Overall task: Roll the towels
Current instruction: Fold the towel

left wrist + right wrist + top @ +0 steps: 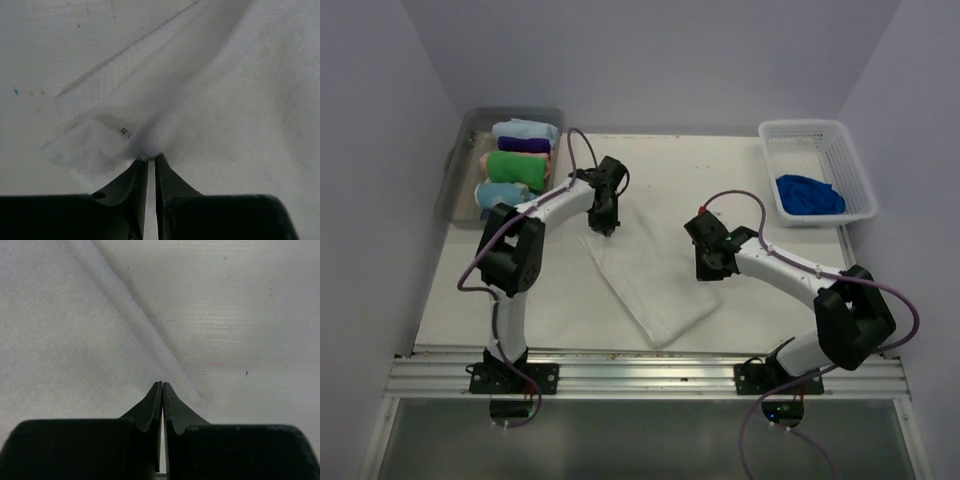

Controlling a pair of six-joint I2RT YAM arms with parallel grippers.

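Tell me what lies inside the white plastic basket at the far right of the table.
Only a crumpled royal blue terry towel shows inside the white plastic basket; the floor under it is hidden.

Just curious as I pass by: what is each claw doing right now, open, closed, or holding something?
Left gripper: closed, pinching a fold of the white towel.
Right gripper: closed, nothing between its fingers.

Two robot arms (512,250), one white towel (650,290), one blue towel (808,194), one white basket (857,172), one clear bin (454,168) and at least four rolled towels (518,166) are counted.
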